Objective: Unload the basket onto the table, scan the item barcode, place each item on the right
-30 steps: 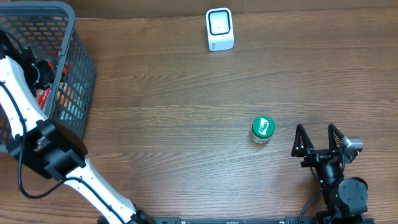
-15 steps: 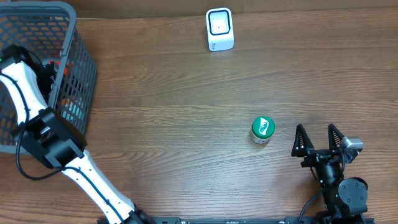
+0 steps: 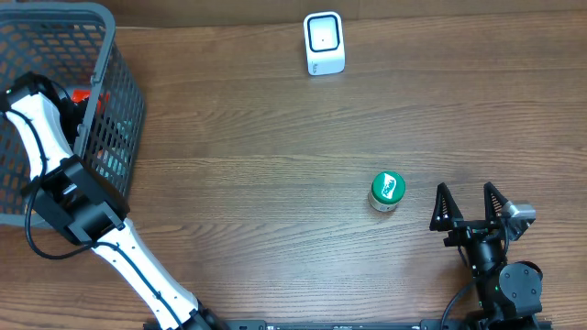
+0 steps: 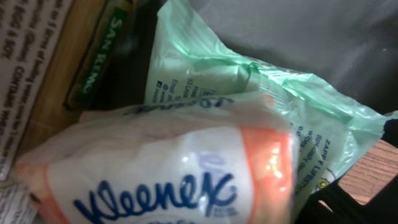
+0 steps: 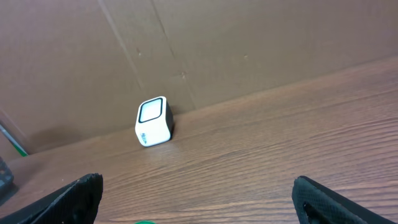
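Nearest, well right of the basket (image 3: 117, 87), the right hand (image 3: 466, 191) has its fingers spread and holds nothing. A green-lidded jar (image 3: 387, 191) stands on the desk (image 3: 257, 202) near it. The left hand (image 3: 66, 103) is inside the basket, fingers hidden, so I cannot tell its grip. A blurred Kleenex pack (image 4: 168, 177), cut off, fills its camera, perhaps touching, over a green bag (image 4: 249, 93). Farthest, right of the basket, stands a white scanner (image 3: 324, 43).

A brown cardboard wall (image 5: 249, 43) stands behind the dark wood-grain table (image 3: 275, 183)
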